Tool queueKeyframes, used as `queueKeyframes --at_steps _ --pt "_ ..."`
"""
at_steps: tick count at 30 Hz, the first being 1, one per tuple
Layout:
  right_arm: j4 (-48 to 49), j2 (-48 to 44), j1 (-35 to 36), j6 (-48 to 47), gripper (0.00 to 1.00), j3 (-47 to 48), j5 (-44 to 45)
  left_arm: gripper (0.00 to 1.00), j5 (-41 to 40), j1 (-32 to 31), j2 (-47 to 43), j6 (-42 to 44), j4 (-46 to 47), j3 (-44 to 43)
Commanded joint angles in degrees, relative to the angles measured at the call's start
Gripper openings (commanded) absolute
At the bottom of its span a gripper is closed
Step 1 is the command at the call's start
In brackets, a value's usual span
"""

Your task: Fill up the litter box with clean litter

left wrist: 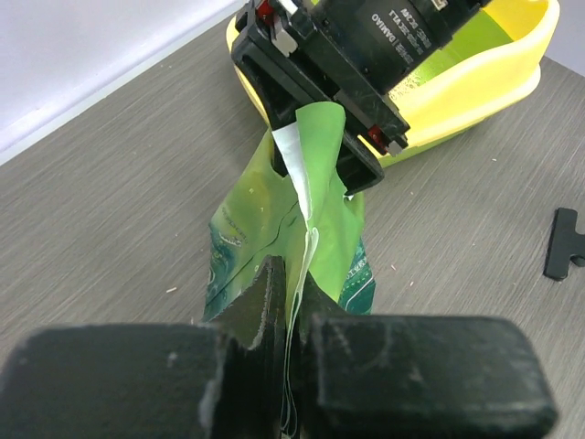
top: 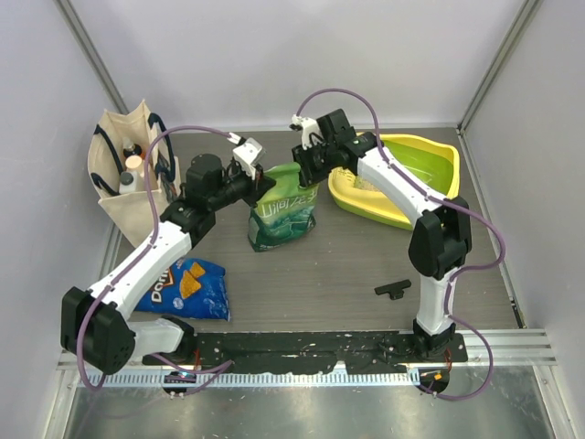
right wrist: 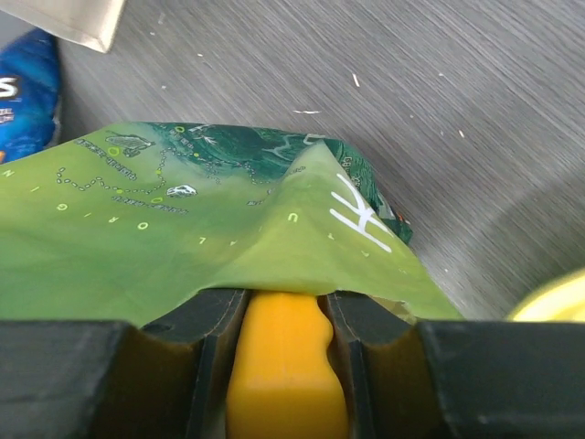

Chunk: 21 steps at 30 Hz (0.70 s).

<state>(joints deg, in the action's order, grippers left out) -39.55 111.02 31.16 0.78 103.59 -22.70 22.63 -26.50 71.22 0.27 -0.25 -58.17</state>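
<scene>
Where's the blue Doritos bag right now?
In the top view, the blue Doritos bag lies on the table at near left, right of the left arm and in front of the canvas tote.

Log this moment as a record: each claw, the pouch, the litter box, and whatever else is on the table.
left claw: shut on the top edge of the green pouch
right claw: closed on an orange-yellow handle, pouch edge lying over its fingertips
pouch: upright, beside the litter box
litter box: far right, neither claw on it
other: blue Doritos bag, cloth tote bag, black clip
</scene>
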Motion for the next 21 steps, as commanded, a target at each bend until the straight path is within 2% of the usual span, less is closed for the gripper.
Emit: queueKeyframes --at_steps 1,3,4,8,21 --pt "-2.82 6.65 -2.32 1.85 0.01 -0.94 -16.47 0.0 2.06 -0.31 -0.56 -0.54 12.64 -4.84" --pt "0.76 7.98 -5.31 5.27 0.01 -0.06 -23.05 0.0 2.41 -0.31 0.41 -0.62 12.64 -5.72" --pt "2.44 8.85 -6.27 11.12 0.01 0.21 -24.57 0.0 2.68 -0.39 0.76 -0.62 12.47 -6.16" --pt "8.26 11.4 -9.36 20.75 0.01 1.78 -30.91 0.0 3.56 -0.39 1.99 -0.54 12.03 -7.83" --pt "13.1 7.9 -15.25 31.91 0.01 0.74 -31.71 0.0 2.24 -0.31 -0.64 11.23 8.96 -7.57"
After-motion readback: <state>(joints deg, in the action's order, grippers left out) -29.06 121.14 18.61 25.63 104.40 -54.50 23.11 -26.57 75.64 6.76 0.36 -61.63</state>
